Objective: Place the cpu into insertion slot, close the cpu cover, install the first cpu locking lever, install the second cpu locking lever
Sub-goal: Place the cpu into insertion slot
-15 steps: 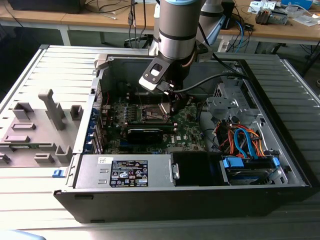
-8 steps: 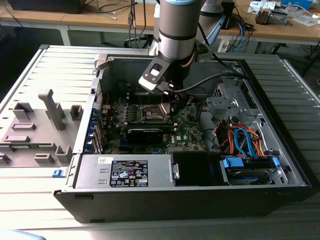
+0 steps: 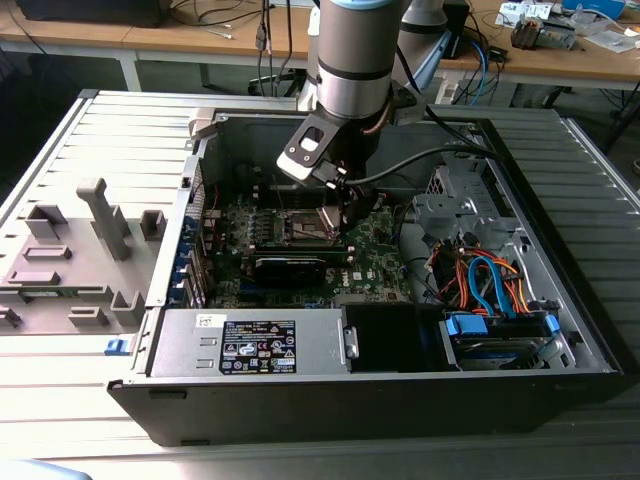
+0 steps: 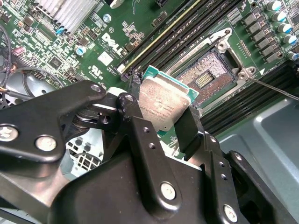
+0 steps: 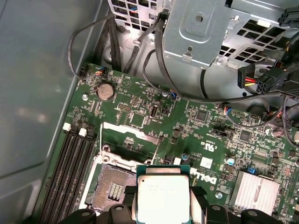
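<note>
In both wrist views my gripper (image 4: pixel 159 112) is shut on the cpu (image 4: pixel 166 100), a small square chip with a silver-grey top and green rim, pinched by two opposite edges. The cpu (image 5: pixel 163 198) hangs tilted just above and beside the insertion slot (image 5: pixel 111 189), whose dark pin field lies bare. The cpu cover (image 5: pixel 128 134) stands swung open at the slot's far edge. A thin locking lever (image 4: pixel 273 89) sticks out free beside the insertion slot (image 4: pixel 209 74). In the exterior view the gripper (image 3: pixel 335 208) reaches down into the computer case over the insertion slot (image 3: pixel 303 228).
Long black memory slots (image 5: pixel 70 172) run beside the socket. A finned heatsink (image 5: pixel 254 191), a black card (image 3: pixel 290 267), the power supply (image 3: pixel 250 345), a drive cage (image 5: pixel 201 28) and loose cables (image 3: pixel 480 275) crowd the case. A grey fixture (image 3: pixel 75 250) lies at the exterior view's left.
</note>
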`<state>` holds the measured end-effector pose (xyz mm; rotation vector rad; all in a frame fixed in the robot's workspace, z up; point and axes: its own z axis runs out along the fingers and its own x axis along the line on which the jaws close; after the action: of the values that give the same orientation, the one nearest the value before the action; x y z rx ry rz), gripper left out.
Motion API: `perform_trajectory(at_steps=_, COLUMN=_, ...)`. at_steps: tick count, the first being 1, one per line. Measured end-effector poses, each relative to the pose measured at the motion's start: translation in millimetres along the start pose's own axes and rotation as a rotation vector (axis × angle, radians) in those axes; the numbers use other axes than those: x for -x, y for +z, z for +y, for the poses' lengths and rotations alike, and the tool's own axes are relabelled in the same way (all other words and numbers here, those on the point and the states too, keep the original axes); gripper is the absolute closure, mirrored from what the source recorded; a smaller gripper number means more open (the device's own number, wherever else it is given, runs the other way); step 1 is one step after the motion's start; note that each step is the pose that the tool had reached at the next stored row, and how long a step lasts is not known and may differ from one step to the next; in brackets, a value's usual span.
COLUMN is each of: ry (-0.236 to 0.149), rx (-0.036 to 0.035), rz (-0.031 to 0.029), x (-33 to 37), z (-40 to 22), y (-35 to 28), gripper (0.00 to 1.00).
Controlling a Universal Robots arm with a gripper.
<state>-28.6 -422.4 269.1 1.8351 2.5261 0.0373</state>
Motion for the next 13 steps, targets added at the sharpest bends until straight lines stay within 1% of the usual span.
perform_trajectory(at_steps=6, ry=0.008, rx=-0.0007, rz=-0.0022, x=0.0, z=0.0, y=0.0, gripper=0.45)
perform_trajectory(at_steps=13, ry=0.014, rx=-0.0009, rz=-0.0033, x=0.0, z=0.0, y=0.1, gripper=0.45)
